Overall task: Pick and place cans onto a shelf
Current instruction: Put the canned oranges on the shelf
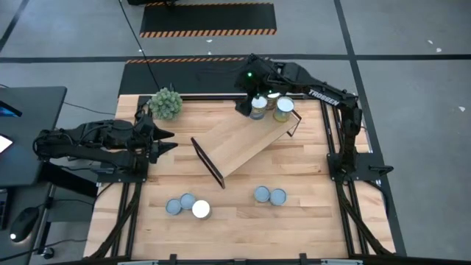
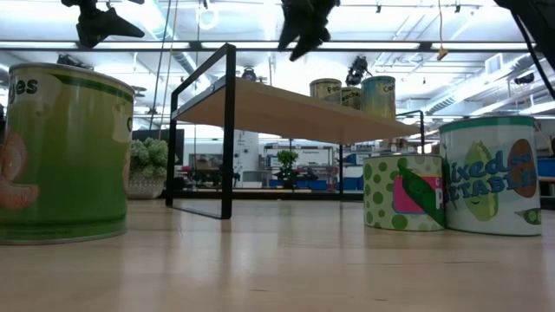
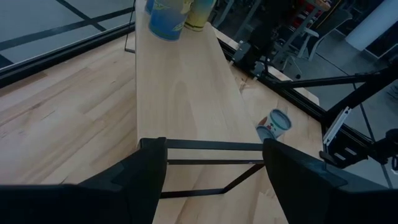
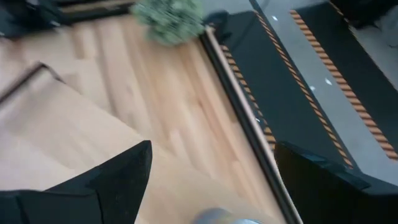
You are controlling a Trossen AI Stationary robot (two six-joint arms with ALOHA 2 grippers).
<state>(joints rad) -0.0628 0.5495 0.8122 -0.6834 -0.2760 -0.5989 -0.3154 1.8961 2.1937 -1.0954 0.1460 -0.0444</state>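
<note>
**Five cans left on the table, both grippers empty**

The shelf [image 1: 246,141] lies diagonally across the middle of the table [image 1: 309,221], its long axis running from the near left to the far right. Three cans [image 1: 283,109] already stand clustered at its far right end. The right gripper [image 1: 245,103] hovers just beside that cluster, at the far edge of the table, jaws spread wide and holding nothing. The left gripper [image 1: 165,140] waits at the left side, fingers [image 3: 146,180] also wide apart and empty, pointing along the shelf.

The cans not yet placed stand on the near part of the table: a group of three [image 1: 187,207] toward the near left and a pair [image 1: 270,196] nearer the middle right. Judging by position, the trio lies closer to the left arm, the pair closer to the right. Either gripper must come toward the near edge and descend over an upright can.
</note>
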